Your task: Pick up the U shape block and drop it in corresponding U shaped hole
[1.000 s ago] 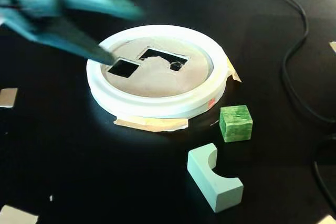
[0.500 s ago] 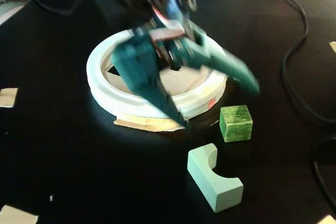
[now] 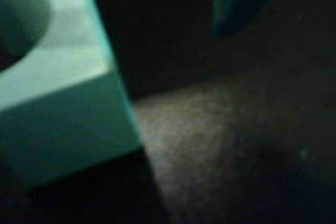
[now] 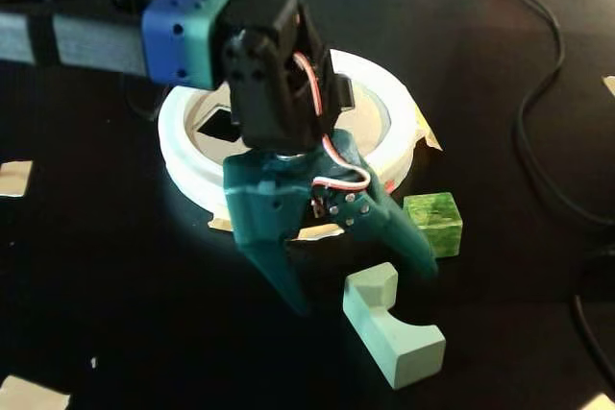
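A single robot arm reaches over a black table (image 4: 115, 266) from the far left corner in the fixed view, its teal gripper (image 4: 360, 295) lowered with the jaws spread apart and gripping nothing. One pale green U shape block (image 4: 392, 328) lies flat on the table toward the near edge, right of centre, its notch opening toward the right edge; the left fingertip comes down just beside the block on its left, while the other finger ends just above the block's far end, so the block sits slightly off the gap between them. One small bright green cube (image 4: 433, 222) rests near the right finger, a little farther from the near edge. One white round sorter tray (image 4: 183, 156) with shaped cut-outs sits behind the gripper near the table's middle, partly hidden by the arm. One dark cable (image 4: 538, 84) loops along the right side. In the wrist view, dim and blurred, the U shape block (image 3: 63, 103) fills the left side, its curved notch showing at the upper left, with one teal fingertip (image 3: 236, 3) at the top.
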Robot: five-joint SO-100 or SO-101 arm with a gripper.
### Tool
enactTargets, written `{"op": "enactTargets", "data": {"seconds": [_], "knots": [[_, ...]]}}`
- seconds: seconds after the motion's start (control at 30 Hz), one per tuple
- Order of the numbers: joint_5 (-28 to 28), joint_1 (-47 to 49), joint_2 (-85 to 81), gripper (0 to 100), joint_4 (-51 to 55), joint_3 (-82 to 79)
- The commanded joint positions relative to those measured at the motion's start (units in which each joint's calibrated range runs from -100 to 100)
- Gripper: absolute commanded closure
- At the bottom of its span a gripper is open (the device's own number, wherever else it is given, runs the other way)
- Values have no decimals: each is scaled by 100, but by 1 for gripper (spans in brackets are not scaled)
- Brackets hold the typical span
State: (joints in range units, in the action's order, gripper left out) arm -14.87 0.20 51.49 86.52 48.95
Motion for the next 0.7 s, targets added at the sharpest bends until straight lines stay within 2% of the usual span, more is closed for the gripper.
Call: {"op": "enactTargets", "data": {"seconds": [0.0,0.53,0.6,0.67], "knots": [[-44,-57,14,9,104,560],[-49,-32,23,10,104,487],[-49,-45,23,13,104,478],[-49,-45,32,21,84,478]]}}
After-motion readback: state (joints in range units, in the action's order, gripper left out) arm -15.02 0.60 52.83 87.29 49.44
